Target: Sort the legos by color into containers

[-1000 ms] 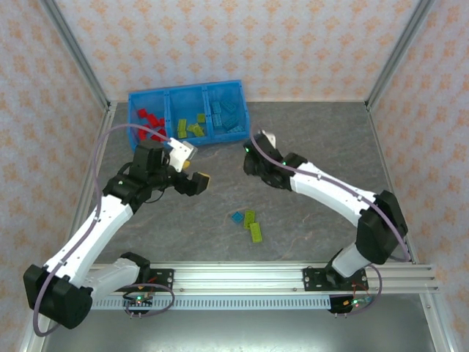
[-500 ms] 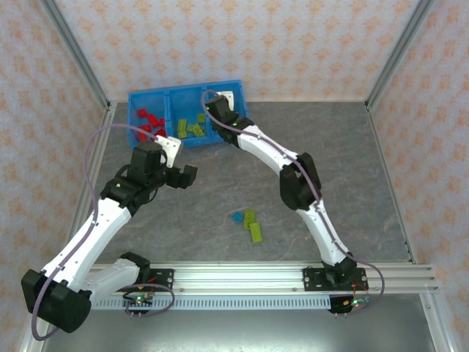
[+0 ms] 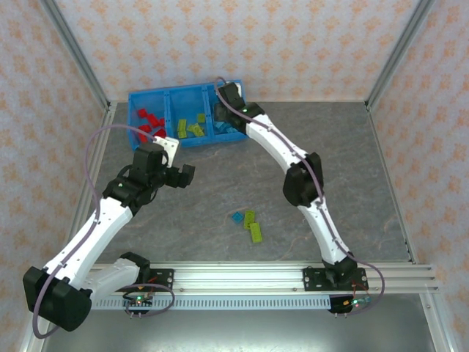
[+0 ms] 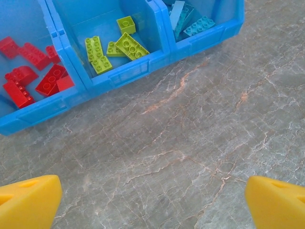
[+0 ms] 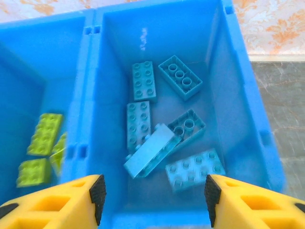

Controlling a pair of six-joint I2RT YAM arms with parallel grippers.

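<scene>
The fingers (image 5: 57, 202) of the right gripper (image 5: 153, 196) are parted, and nothing is held between them. This gripper is placed directly above the right compartment of the tray (image 5: 86, 95). Blue bricks (image 5: 143, 119) are lying in that compartment, and one of them is leaned on the others.

The left gripper (image 4: 152, 200) is opened very wide, with its fingers (image 4: 28, 202) at the two lower corners of its wrist view, and it is empty. It is held over the bare table (image 4: 190, 133), near the front wall of the tray.

Green bricks (image 4: 114, 47) are found in the middle compartment and red bricks (image 4: 33, 71) in the left one.

Three loose bricks (image 3: 249, 224), one blue and two green, are left close together on the table, well apart from the tray on its near side.
</scene>
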